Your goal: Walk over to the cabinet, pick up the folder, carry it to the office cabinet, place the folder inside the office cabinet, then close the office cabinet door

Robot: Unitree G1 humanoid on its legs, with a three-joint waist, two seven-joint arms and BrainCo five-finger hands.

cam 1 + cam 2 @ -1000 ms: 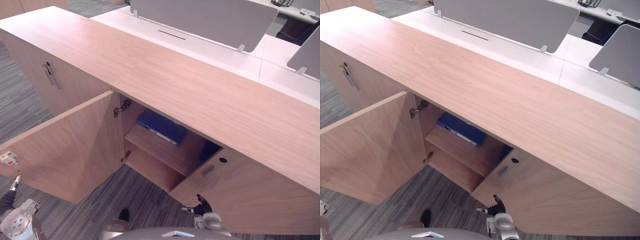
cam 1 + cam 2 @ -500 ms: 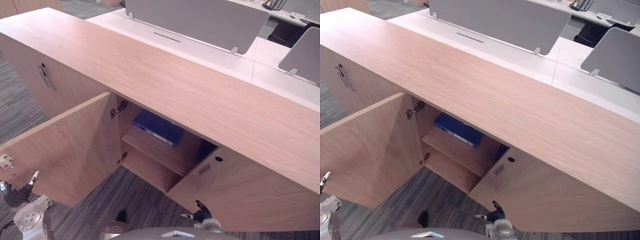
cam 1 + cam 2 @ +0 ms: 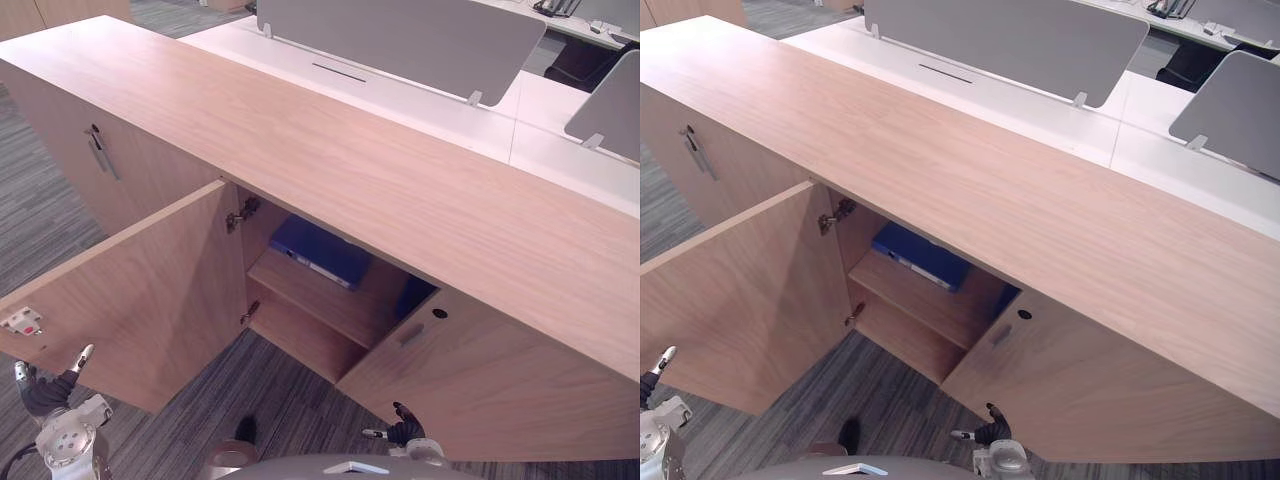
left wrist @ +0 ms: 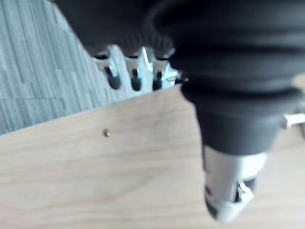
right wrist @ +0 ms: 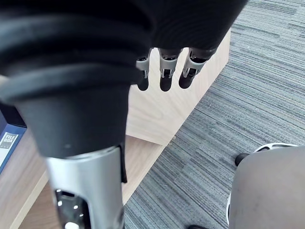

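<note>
Left hand (image 3: pixel 45 392) slack and empty, edged a little further in across the inner face of the open door (image 3: pixel 150 290). Right hand (image 3: pixel 405 432) likewise loose, empty, hanging low. Blue folder (image 3: pixel 322 250) already shelved inside the office cabinet (image 3: pixel 350 170). Apparently only closing left.

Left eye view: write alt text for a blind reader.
A blue folder lies on the upper shelf of a long wooden cabinet whose left door stands open. The robot's left hand is by that door, its right hand low in front, both empty.
</note>
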